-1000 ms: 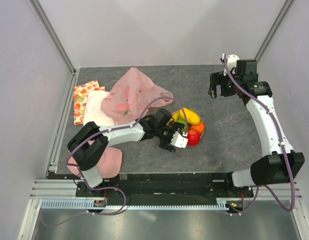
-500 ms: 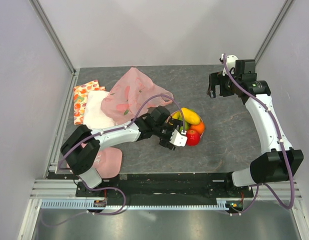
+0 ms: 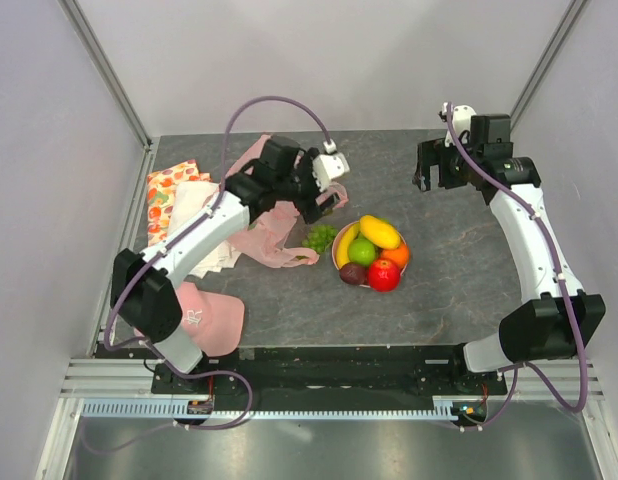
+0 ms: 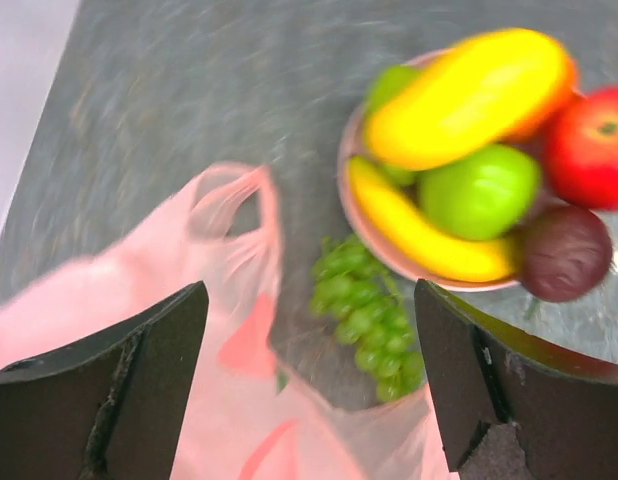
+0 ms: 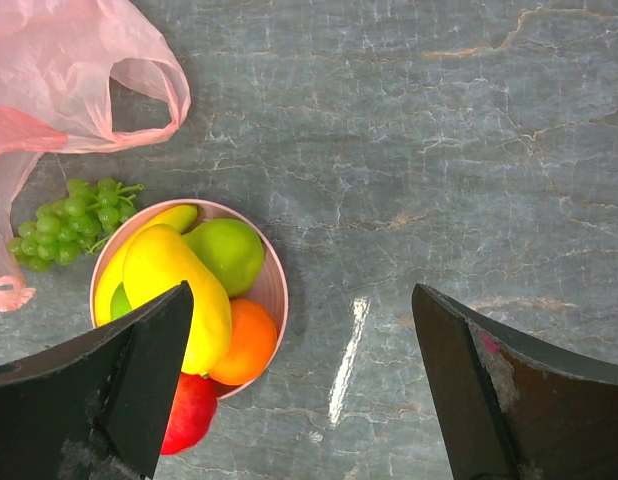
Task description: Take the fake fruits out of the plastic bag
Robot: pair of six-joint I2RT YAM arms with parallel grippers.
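**Over the bag, both my tools wide and empty**

In the top view, my left arm stretches long across the table (image 3: 459, 275). Its left gripper (image 3: 321, 190) hangs above the slack plastic bag (image 3: 269, 238), placed, I judge, for another reach into it. The fake fruits (image 3: 372, 255) sit heaped on the plate (image 3: 338, 262), which should keep them from rolling. The grapes (image 3: 319, 237) lie on the table between bag and plate. My right arm stands bent at the far right, with the right gripper (image 3: 432, 178) well apart, clear of the work.

In the left wrist view, my fingers (image 4: 139, 390) stand wide with nothing between them. The bag lies below, one handle loop (image 4: 234, 200) gaping. The picture is blurred, and I cannot tell whether any fruit is inside.

In the right wrist view, my fingers (image 5: 99, 390) are fully spread and hold nothing, looking down on bare table beside the plate.
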